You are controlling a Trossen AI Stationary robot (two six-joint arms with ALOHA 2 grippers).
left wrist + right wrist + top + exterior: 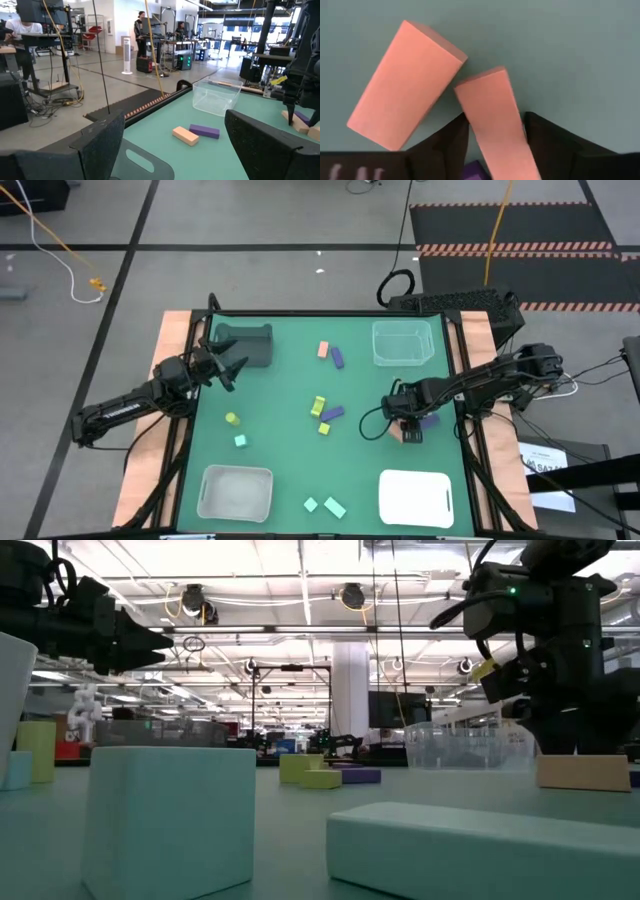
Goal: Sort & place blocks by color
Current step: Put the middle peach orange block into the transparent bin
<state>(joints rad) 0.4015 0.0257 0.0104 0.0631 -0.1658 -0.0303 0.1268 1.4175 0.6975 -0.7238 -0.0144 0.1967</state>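
Note:
My right gripper (410, 423) is low over the table's right middle, closing on a salmon pink bar (495, 120). A second salmon bar (405, 85) lies beside it and a purple block (430, 420) is close by. My left gripper (226, 366) hovers open next to the dark grey bin (245, 345), touching nothing. Loose on the mat lie a salmon bar (323, 350) and a purple bar (338, 358), yellow-green pieces (318, 406) with another purple bar (332, 413), a yellow-green cylinder (232, 419), and teal blocks (240, 441) (335, 507). My right gripper has the salmon bar between its two fingers (547, 145), one on each long side (512, 125), so they lie across the bar. They come from above, pointing down. The bar is not lifted yet.
Bins sit at the four corners of the green mat: dark grey far left, clear (402, 343) far right, translucent (236, 490) near left, white (416, 498) near right. Cables and equipment surround the table. People stand far off in the room (141, 30).

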